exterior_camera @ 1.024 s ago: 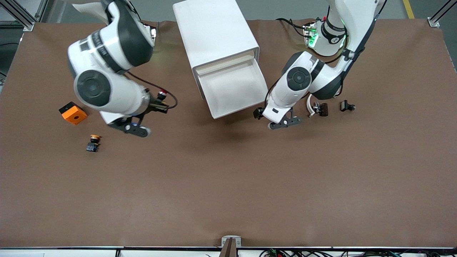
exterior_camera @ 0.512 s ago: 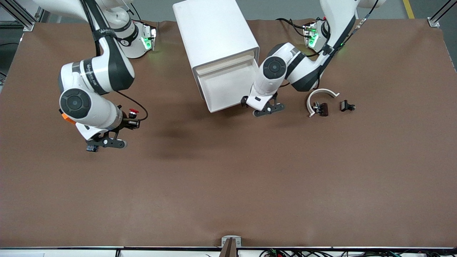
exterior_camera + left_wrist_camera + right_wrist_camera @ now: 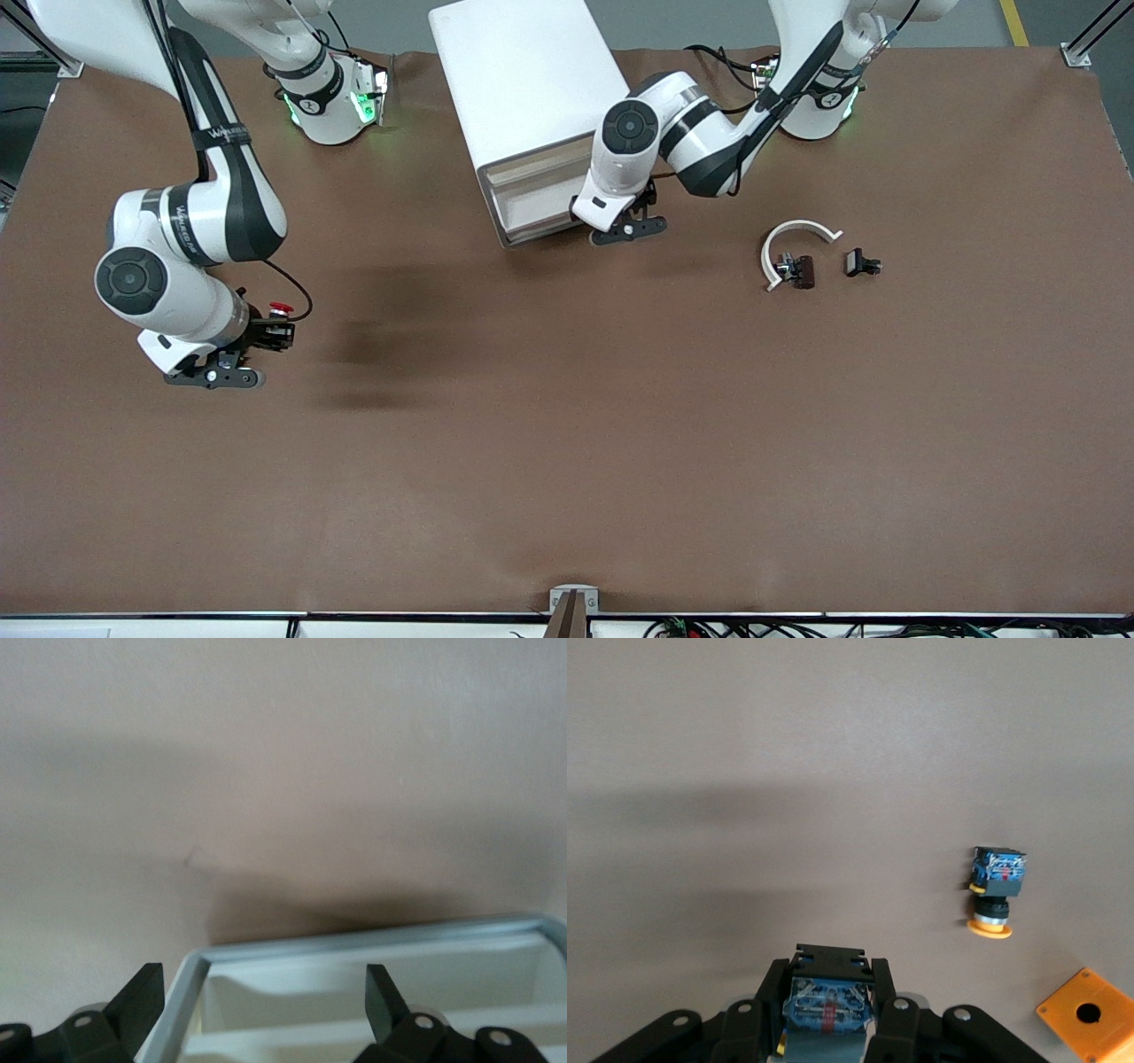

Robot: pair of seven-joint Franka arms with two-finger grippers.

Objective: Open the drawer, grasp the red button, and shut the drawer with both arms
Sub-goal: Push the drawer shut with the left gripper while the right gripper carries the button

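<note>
The white cabinet stands at the back of the table. Its lowest drawer sticks out a short way, with a strip of white tray showing. My left gripper is at the drawer's front edge, toward the left arm's end. In the left wrist view it is open, with the drawer's rim between its fingers. My right gripper is shut on the red-capped button over bare table toward the right arm's end. The right wrist view shows the button's black-and-blue body clamped between the fingers.
A yellow-capped button and an orange cube with a hole lie on the table by my right gripper; the arm hides them in the front view. A white curved piece and two small black parts lie toward the left arm's end.
The left gripper has pushed the drawer most of the way into the cabinet. The right arm has carried the red button away from the cabinet, toward the right arm's end and lower.
</note>
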